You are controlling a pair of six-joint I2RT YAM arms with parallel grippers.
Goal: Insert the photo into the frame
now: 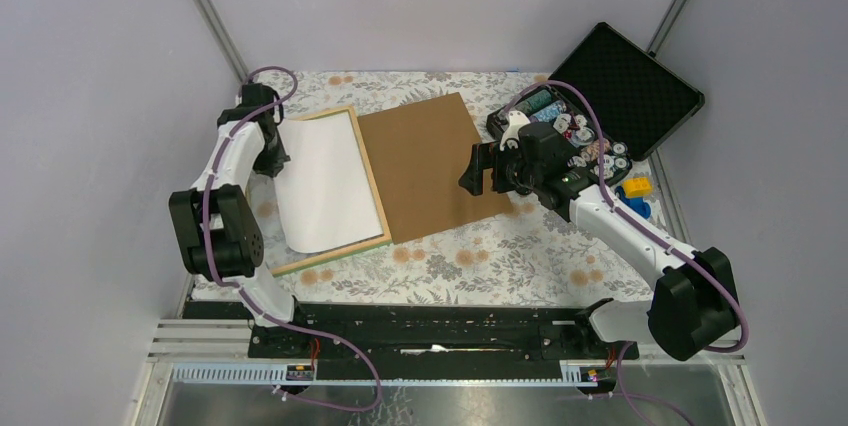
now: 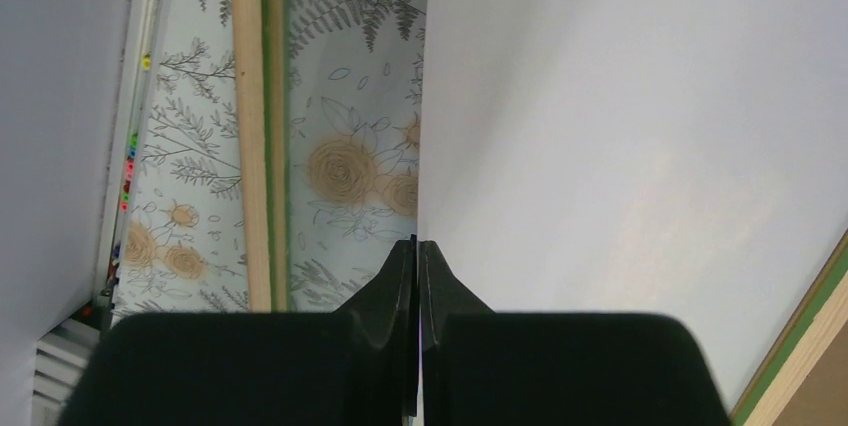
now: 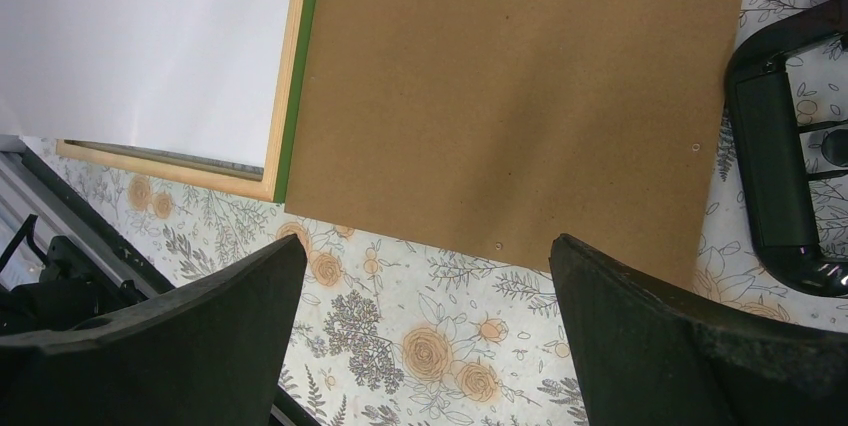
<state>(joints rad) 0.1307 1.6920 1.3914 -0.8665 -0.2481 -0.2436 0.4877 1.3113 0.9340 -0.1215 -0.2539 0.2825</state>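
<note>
The photo lies white back up over the frame, which rests flat at the table's left with its light wood back up. My left gripper is shut on the photo's left edge and holds that edge raised. In the left wrist view the fingertips pinch the white photo; the frame's left rail and a strip of clear pane show beside it. My right gripper hangs open and empty by the brown panel's right edge. In the right wrist view its gripper stands over the tablecloth, with the photo and the frame beyond.
A brown fibreboard backing panel lies against the frame's right side, also large in the right wrist view. An open black case of chips stands at the back right. Small yellow and blue blocks sit near it.
</note>
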